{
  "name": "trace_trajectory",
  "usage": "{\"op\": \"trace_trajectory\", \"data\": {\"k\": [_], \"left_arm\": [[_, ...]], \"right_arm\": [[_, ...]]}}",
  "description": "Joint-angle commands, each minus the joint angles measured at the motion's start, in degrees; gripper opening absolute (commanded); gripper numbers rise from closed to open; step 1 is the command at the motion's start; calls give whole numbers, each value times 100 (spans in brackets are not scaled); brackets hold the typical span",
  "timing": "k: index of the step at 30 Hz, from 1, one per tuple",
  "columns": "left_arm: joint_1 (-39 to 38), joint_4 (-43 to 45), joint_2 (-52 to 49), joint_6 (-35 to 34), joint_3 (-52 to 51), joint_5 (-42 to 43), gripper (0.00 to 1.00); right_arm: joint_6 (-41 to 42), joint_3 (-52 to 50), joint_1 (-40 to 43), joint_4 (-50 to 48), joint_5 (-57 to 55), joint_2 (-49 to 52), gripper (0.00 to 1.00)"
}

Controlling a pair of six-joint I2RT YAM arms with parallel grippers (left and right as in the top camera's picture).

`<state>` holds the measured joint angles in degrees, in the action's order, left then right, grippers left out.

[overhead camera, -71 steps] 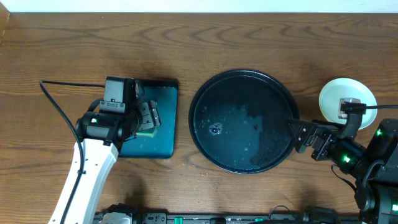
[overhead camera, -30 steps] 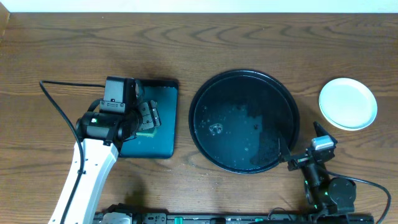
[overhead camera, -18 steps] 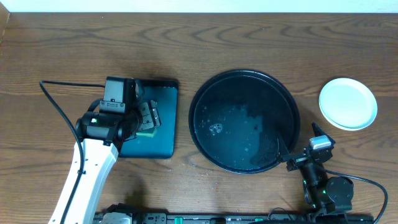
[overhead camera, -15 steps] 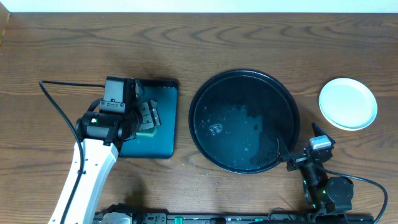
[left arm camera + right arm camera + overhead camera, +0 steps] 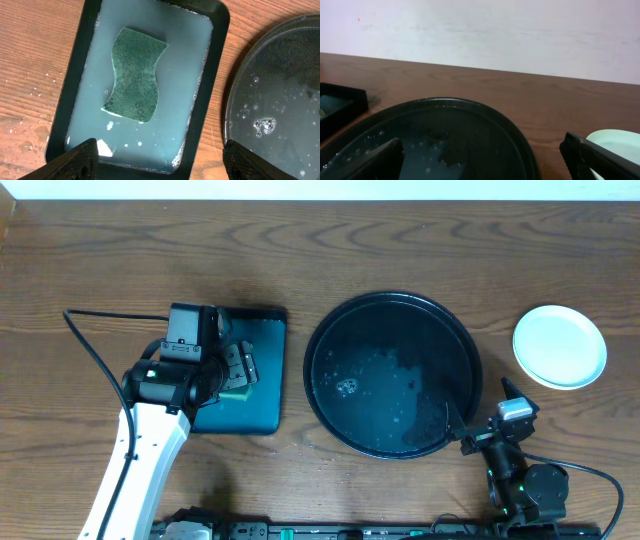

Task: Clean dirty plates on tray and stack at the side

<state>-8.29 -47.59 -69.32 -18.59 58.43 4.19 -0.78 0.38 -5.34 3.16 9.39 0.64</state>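
Withdrawn from beside the plates, where it reached 2.4 s ago, the right gripper [image 5: 462, 430] now sits low at the near right edge of the tray [image 5: 330, 330], and it has barely shifted in the last second. Its wrist view shows both fingers spread wide with nothing between them, aimed across the tray's rim. It is released and empty. That reads as an arm parked after a drop-off rather than one lining up a pick.

The left gripper [image 5: 160, 147] has not moved over the same stretch. It hangs spread and empty to the left of the tray, over the rectangular teal basin [image 5: 70, 100], touching nothing. Directly beneath it the green sponge [image 5: 134, 75] lies flat in cloudy, soapy water, so the gripper is probably kept there so the sponge stays within reach.

The tray itself carries only water and small patches of suds, with no plate on it. The plates [image 5: 559, 346] rest on the table [image 5: 400, 240] to the right of the tray, apart from its rim, near its far right side. From above they show as one pale round disc, so I cannot count how many are stacked. Judging by the bare tray and that stack, the job looks finished or very nearly so.
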Motion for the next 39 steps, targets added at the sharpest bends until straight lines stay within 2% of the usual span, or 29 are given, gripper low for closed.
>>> {"op": "trace_trajectory", "data": {"k": [1,5,9,16,17,21,27,29,34,39], "left_arm": [[-2,-13,109,37,94,-15,80],[-2,31,732,37,-166,-531,80],[4,55,1613,39,-767,-546,80],[170,2691,3628,61,-2496,-763,80],[199,3193,4203,68,-2957,-765,80],[295,3871,5178,103,-3794,-763,80],[444,4347,6511,105,-4986,-763,80],[444,4409,6854,105,-5248,-765,80],[448,4878,6926,120,-5834,-787,80],[448,4664,6924,146,-5823,-1034,80]], "right_arm": [[-57,-7,52,26,-15,-35,99],[-57,-7,52,26,-15,-35,99],[-57,-7,52,26,-15,-35,99],[-57,-7,52,26,-15,-35,99],[-57,-7,52,26,-15,-35,99],[-57,-7,52,26,-15,-35,99],[-57,-7,52,26,-15,-35,99],[-57,-7,52,26,-15,-35,99],[-57,-7,52,26,-15,-35,99],[-57,-7,52,26,-15,-35,99]]}}
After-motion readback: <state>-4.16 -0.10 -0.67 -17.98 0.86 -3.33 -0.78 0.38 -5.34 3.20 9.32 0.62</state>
